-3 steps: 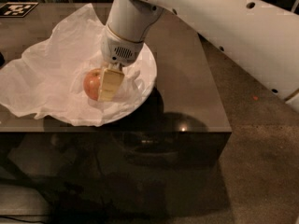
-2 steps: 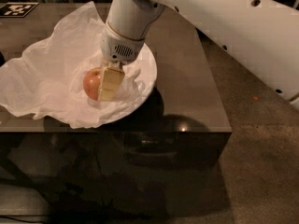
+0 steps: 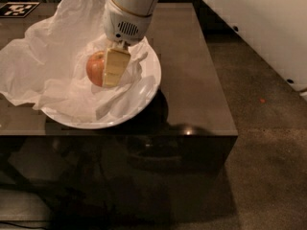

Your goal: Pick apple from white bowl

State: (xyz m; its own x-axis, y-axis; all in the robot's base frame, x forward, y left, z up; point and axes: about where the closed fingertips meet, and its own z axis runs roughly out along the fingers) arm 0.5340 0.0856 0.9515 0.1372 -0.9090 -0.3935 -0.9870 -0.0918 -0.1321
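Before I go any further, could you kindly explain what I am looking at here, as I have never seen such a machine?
This is one camera view, looking down on a dark table. The big white shape from the upper right is a robot arm. Its grasping end, the gripper, is raised above the white bowl, right against the apple. Crumpled tissue paper lines the bowl and spills over its left rim. A black-and-white marker lies at the table's far left corner. Whether the apple is actually gripped, I cannot tell.
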